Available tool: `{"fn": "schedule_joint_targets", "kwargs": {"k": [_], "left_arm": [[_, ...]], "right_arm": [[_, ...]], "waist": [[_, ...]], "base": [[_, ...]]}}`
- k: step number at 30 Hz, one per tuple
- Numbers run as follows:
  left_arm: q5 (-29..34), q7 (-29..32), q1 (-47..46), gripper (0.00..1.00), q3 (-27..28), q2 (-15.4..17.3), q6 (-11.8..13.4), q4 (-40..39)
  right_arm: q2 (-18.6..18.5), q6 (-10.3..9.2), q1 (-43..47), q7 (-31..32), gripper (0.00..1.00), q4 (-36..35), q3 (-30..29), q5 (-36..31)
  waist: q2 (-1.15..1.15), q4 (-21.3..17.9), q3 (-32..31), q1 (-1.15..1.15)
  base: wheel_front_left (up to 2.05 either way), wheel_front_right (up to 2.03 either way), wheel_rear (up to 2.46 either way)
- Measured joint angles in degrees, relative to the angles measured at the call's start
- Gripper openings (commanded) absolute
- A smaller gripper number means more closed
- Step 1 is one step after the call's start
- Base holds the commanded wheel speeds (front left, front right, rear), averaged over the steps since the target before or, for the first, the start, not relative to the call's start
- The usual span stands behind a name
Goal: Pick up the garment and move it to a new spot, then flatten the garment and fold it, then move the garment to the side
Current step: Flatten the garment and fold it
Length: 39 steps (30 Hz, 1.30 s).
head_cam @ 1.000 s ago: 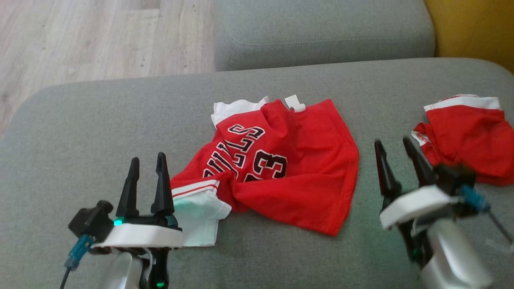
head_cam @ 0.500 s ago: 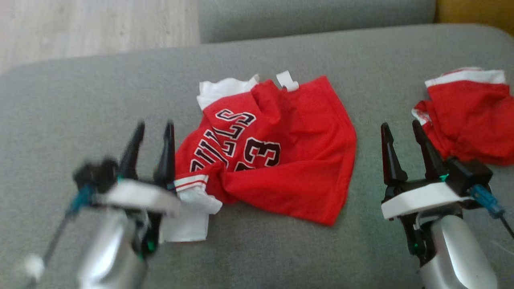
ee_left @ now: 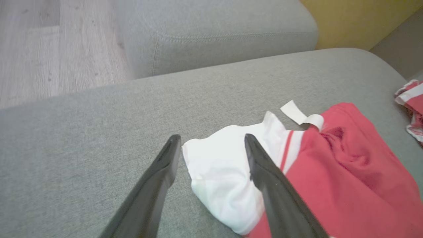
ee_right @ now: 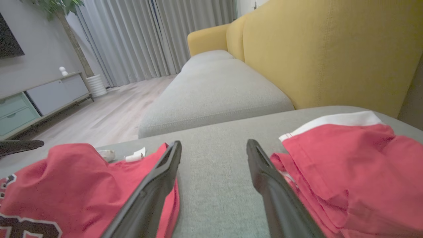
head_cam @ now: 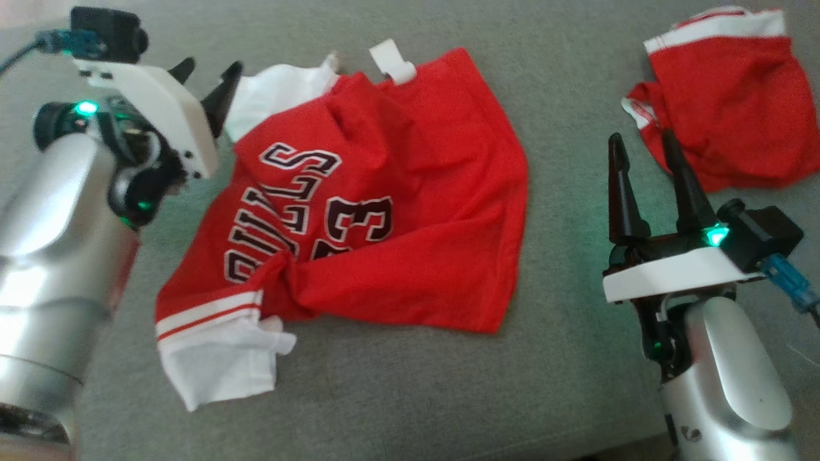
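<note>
the red jersey (head_cam: 384,211) lay crumpled on the grey sofa seat (head_cam: 448,397), lettering up, with a far white corner (head_cam: 269,96) at its upper left and a near white corner (head_cam: 218,365) at its lower left. the left pincer (head_cam: 210,69) was held spread just beside the far white corner. in the left wrist view that corner (ee_left: 218,172) was seen between the two fingers (ee_left: 158,178), not yet gripped. the right pincer (head_cam: 640,137) was likewise held spread, pinching nothing, over bare seat between the jersey and a second red garment (head_cam: 717,102).

the step in hand was judged to be the pick-up. it would be done well if the left pincer were lowered until both fingers straddled the corner's edge, then pressed onto cloth alone, so that no seat fabric was caught. an opposite edge should be taken by the right pincer, and the second garment left untouched.

counted: two red garments, two pincers, one white loop (head_cam: 392,61), and one grey seat under the cloth.
</note>
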Motion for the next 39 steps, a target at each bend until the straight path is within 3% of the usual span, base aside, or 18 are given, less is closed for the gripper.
{"fn": "schedule_joint_targets", "kwargs": {"k": [3, 16, 17, 18, 22, 29, 39], "left_arm": [[-4.2, 4.3, -1.5, 1.00, -0.2, 0.7, 0.0, 3.1], [-5.8, 12.1, -6.7, 1.00, -6.4, 3.2, 0.0, 7.4], [-5.9, 12.7, -6.9, 0.59, -6.9, 3.2, 0.0, 7.4], [-6.3, 13.2, -7.1, 0.00, -7.5, 3.3, 0.0, 7.3], [-6.7, 13.3, -7.4, 0.00, -9.2, 4.4, 0.0, 6.5], [-6.0, 3.3, -7.8, 0.00, -9.4, 4.8, 0.0, 7.9], [0.1, -22.7, -20.1, 0.00, -4.3, 6.1, 4.6, 13.4]], "right_arm": [[0.0, 0.00, -0.1, -0.5, 1.00, 0.6, 1.1, 0.5], [0.0, 0.00, -2.1, -2.1, 1.00, 1.3, 1.9, 3.0], [0.0, 0.00, -2.1, -2.1, 1.00, 1.3, 1.8, 3.0], [0.0, 0.00, -2.1, -2.1, 1.00, 1.3, 1.8, 3.0], [0.0, 0.00, -2.1, -2.1, 1.00, 1.4, 1.8, 3.0], [0.0, 0.00, -2.1, -2.3, 1.00, 1.6, 1.9, 3.0], [0.0, 0.00, -2.6, -2.3, 1.00, 1.4, 3.0, 3.1]], "waist": [[0.00, -1.9, 1.5, -0.01], [0.00, -5.6, 5.5, -0.02], [0.00, -5.7, 5.5, -0.02], [0.00, -5.7, 5.6, -0.03], [0.00, -5.5, 5.6, -0.02], [0.00, -5.0, 5.5, -0.02], [0.00, -5.2, 6.9, -0.02]], "base": [[0.00, 0.00, 0.00], [0.00, 0.00, 0.00], [0.00, 0.00, 0.00], [0.00, 0.00, 0.00], [0.00, 0.00, 0.00], [0.00, 0.00, 0.00], [0.00, 0.00, 0.00]]}}
